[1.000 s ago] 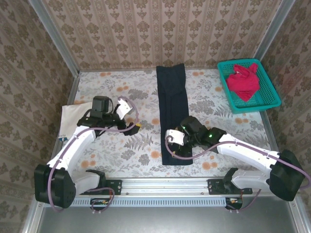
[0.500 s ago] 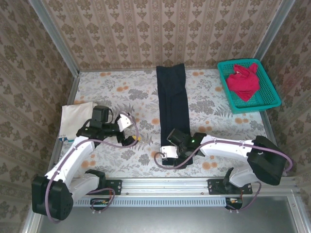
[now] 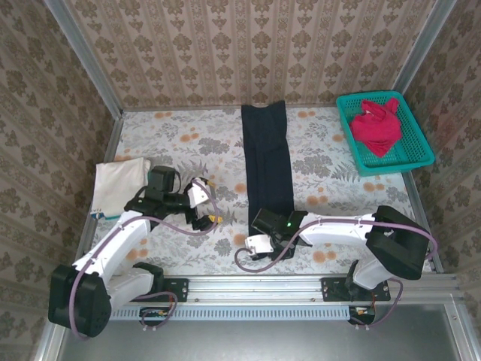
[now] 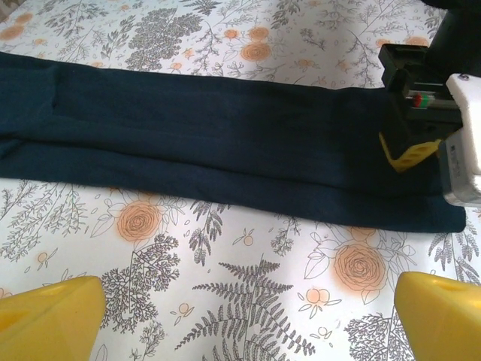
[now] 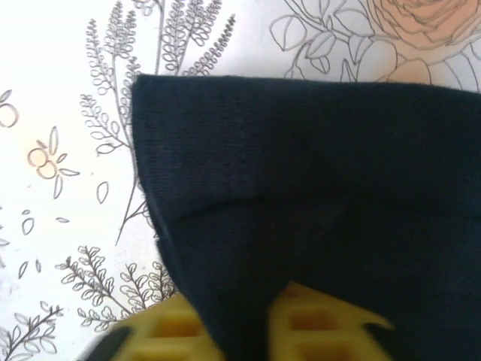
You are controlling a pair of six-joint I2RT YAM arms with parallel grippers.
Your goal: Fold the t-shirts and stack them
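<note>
The dark navy t-shirt lies as a long narrow strip down the middle of the table, and its length spans the left wrist view. My right gripper is at the strip's near end, its yellow fingers shut on the navy hem. That gripper also sits on the cloth's end in the left wrist view. My left gripper is open just left of the strip, over bare cloth-free table. A cream-white t-shirt lies folded at the left edge. The red t-shirt is bunched in the basket.
The teal mesh basket stands at the back right corner. A floral tablecloth covers the table, with patterned walls close on three sides and a metal rail along the near edge.
My right gripper moved toward the near end of the navy strip and shut on its hem. The left gripper drifted nearer and slightly right, still open.
</note>
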